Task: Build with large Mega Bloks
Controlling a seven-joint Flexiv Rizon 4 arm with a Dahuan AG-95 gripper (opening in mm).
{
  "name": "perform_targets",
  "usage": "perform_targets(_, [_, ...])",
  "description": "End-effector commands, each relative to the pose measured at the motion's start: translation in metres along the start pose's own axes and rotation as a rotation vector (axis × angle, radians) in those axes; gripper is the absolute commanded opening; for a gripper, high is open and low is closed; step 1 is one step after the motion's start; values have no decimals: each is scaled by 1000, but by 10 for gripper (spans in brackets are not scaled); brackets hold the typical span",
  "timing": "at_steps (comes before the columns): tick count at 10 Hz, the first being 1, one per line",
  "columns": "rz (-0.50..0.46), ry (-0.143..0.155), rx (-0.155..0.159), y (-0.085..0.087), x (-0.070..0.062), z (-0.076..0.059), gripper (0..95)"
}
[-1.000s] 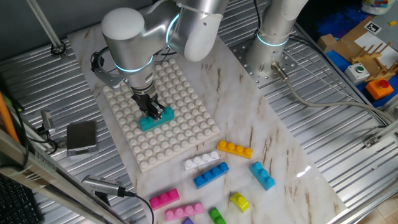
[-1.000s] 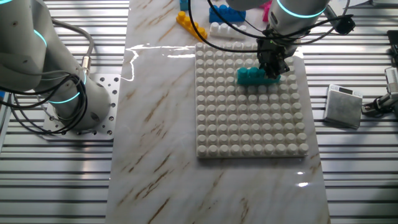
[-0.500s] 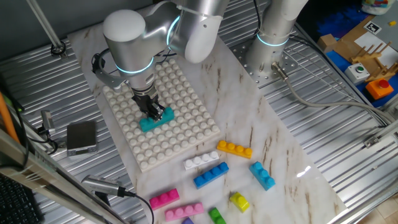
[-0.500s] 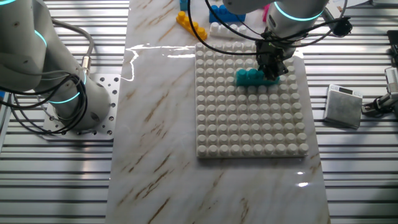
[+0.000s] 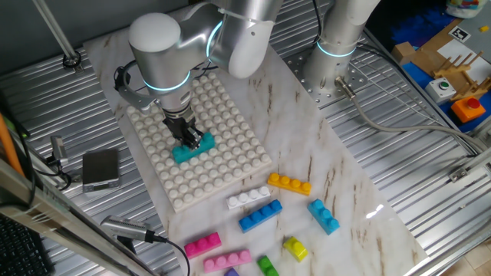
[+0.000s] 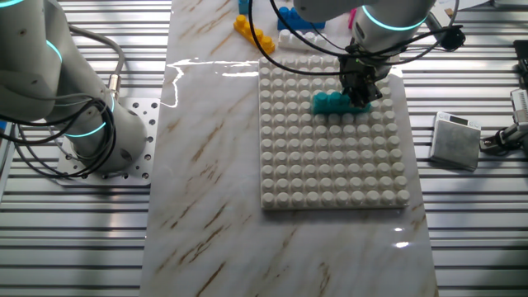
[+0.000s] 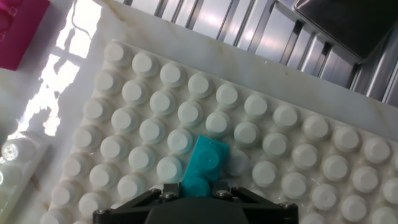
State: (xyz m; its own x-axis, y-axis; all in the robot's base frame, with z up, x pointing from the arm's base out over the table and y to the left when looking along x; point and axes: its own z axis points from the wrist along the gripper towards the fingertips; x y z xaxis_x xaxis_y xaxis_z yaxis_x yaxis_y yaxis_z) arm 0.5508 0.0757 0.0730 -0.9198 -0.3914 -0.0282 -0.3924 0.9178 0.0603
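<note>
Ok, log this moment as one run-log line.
phase: placing | gripper: shut on teal plastic brick | brick: on white studded baseplate | loose bricks: on marble tabletop

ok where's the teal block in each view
One fixed view: teal block left of centre, on the white studded baseplate, under the gripper.
The other fixed view: upper right, on the same baseplate.
Hand view: bottom centre, between the fingers.
Shared landmark: the baseplate.

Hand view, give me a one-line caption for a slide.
Gripper holding a teal brick over the white studded baseplate, with a pink brick off to the side.
</note>
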Motion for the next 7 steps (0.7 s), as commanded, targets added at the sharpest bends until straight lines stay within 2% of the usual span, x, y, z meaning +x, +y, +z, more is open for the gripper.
perform_targets(1, [-5,2,5,0,0,2,0])
perform_targets(5, [-25,2,21,0,-1,4,0])
perform_targets(7, [-37,11,59,2,-2,5,0])
